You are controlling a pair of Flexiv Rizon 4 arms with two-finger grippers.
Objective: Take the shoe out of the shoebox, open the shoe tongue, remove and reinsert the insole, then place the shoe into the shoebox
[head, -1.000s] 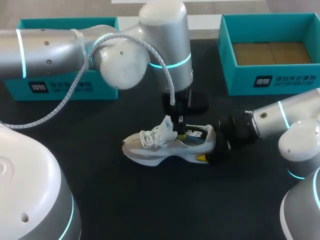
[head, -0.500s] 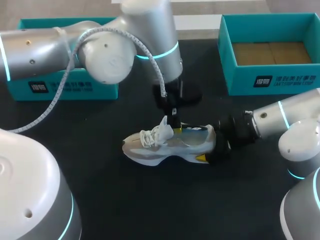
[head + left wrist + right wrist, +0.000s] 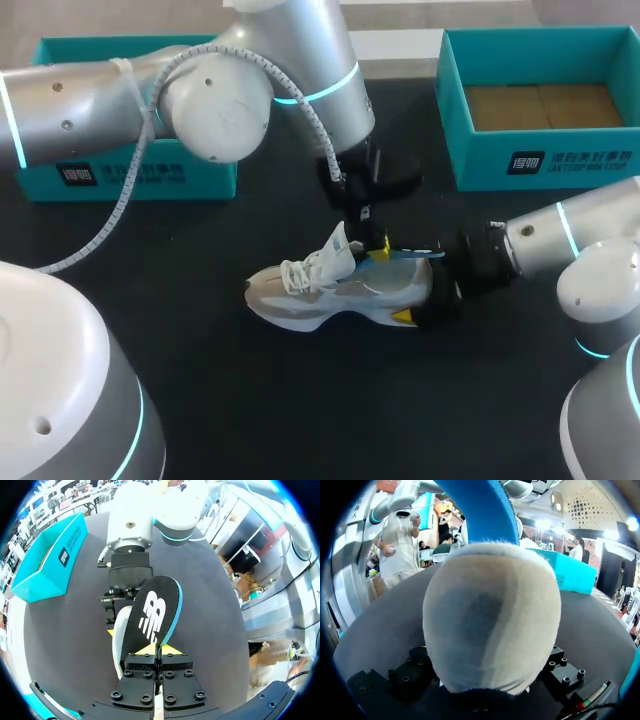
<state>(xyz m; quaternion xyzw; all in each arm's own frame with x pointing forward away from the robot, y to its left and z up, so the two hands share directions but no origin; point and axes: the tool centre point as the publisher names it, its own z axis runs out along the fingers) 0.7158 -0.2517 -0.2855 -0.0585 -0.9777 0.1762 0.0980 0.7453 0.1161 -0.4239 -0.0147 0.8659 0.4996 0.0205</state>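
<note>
Left arm stretched in from 10 o'clock, wrist tipped down over the shoe [image 3: 335,288] at mid-bench [image 3: 250,400], toe to 9 o'clock. Left tool [image 3: 160,649] was pinched closed on the blue-edged insole [image 3: 152,612], which stuck out of the collar. Right arm lay low from 3 o'clock; right tool [image 3: 428,295] clamped the heel.

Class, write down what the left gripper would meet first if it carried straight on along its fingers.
Beyond the insole it grips, the left gripper would probably meet the shoe at its heel end first, though depth is unclear.
</note>
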